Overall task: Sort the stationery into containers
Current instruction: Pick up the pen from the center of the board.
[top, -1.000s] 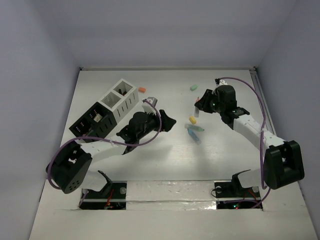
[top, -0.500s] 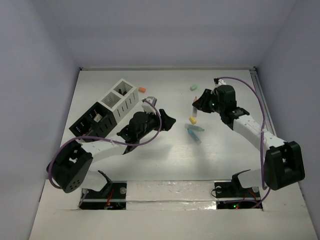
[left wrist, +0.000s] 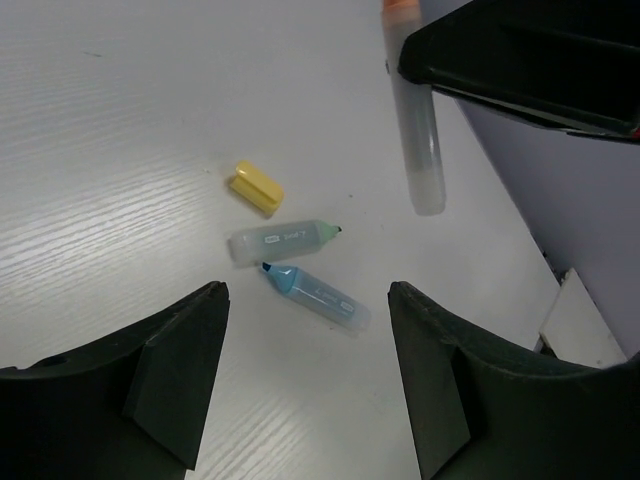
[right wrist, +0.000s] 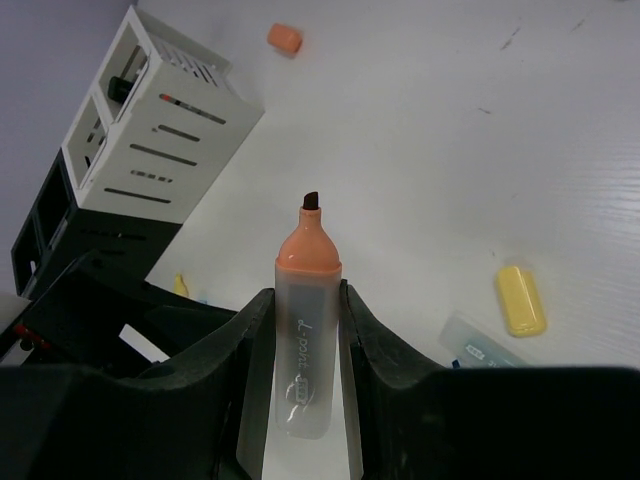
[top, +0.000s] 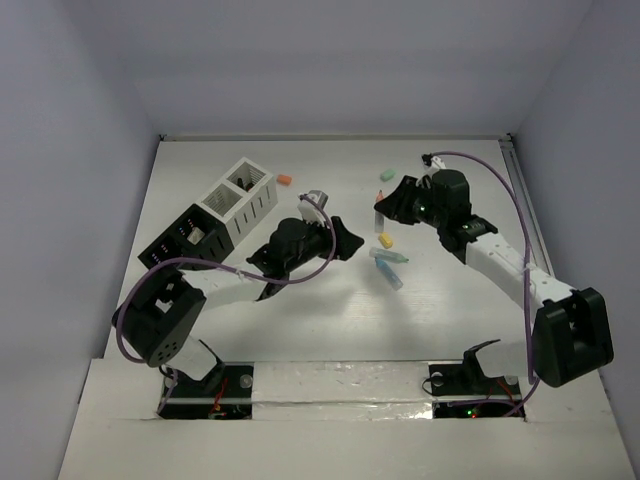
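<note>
The orange marker (right wrist: 305,380) is pinched in the right gripper (right wrist: 302,300), up above the table (left wrist: 100,120). The left gripper (left wrist: 305,300) is spread wide and empty, over a green marker (left wrist: 280,241), a blue marker (left wrist: 315,294) and a yellow cap (left wrist: 256,187).

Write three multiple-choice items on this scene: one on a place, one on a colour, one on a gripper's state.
1. Where is the orange cap?
A inside a box
B on the table beside the white box
C between gripper fingers

2. What colour is the marker in the right gripper?
A blue
B green
C orange

3. The left gripper is:
A open and empty
B shut on a cap
C shut on a pen

Key:
1 B: the cap lies on bare table next to the white box.
2 C: the right wrist view shows its orange neck.
3 A: its jaws stand apart above the table with nothing held between them.
</note>
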